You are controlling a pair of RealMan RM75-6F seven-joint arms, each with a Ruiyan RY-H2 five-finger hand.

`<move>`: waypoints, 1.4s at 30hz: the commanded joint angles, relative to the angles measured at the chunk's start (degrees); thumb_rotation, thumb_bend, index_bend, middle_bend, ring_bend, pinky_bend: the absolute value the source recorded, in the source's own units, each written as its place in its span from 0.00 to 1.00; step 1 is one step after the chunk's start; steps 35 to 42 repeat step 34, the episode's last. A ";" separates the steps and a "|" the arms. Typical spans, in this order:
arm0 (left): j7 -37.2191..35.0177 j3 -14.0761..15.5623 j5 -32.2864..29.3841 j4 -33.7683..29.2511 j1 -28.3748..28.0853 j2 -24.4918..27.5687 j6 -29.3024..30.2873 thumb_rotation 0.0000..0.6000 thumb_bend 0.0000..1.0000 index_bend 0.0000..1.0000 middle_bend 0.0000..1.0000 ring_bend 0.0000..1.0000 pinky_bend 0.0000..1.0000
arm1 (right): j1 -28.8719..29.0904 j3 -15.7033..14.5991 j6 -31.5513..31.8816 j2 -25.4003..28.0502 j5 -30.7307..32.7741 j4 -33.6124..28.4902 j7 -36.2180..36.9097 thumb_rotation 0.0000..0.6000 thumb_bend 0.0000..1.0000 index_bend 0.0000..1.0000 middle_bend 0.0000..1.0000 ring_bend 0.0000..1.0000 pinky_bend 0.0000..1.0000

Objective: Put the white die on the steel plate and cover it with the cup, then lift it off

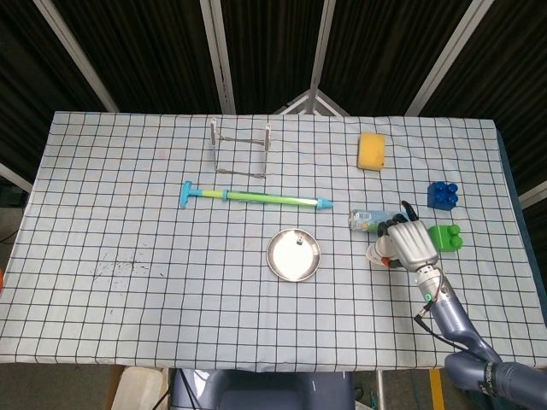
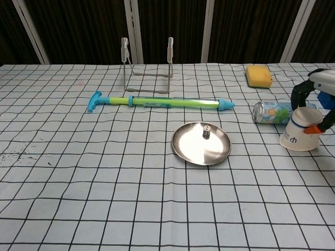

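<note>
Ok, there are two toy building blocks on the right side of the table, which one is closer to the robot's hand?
The green block, right beside the right hand. The blue block sits farther back, toward the table's far edge.

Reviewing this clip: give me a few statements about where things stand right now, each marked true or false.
1. The white die lies on the steel plate. True.
2. The cup covers the die. False: it sits upside down right of the plate, off it.
3. The right hand is at the cup. True.
4. The drink can stands upright. False: it lies on its side.
5. The sponge is blue. False: it is yellow.
</note>
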 commanded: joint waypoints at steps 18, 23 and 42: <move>-0.44 -0.52 -0.52 0.38 -0.55 -0.29 -0.75 1.00 0.68 0.20 0.00 0.00 0.09 | -6.20 1.38 4.34 11.77 2.15 -15.44 3.73 1.00 0.05 0.00 0.01 0.09 0.00; -0.99 -0.51 -0.30 0.13 -0.33 -0.03 -0.36 1.00 0.68 0.20 0.00 0.00 0.09 | -12.00 -1.10 10.95 17.49 2.28 -23.50 1.23 1.00 0.05 0.00 0.01 0.08 0.00; -1.67 -0.35 0.01 0.01 -0.16 0.29 -0.24 1.00 0.68 0.20 0.00 0.00 0.09 | -21.35 -7.86 24.95 13.93 -9.75 -20.84 -3.33 1.00 0.05 0.08 0.09 0.13 0.00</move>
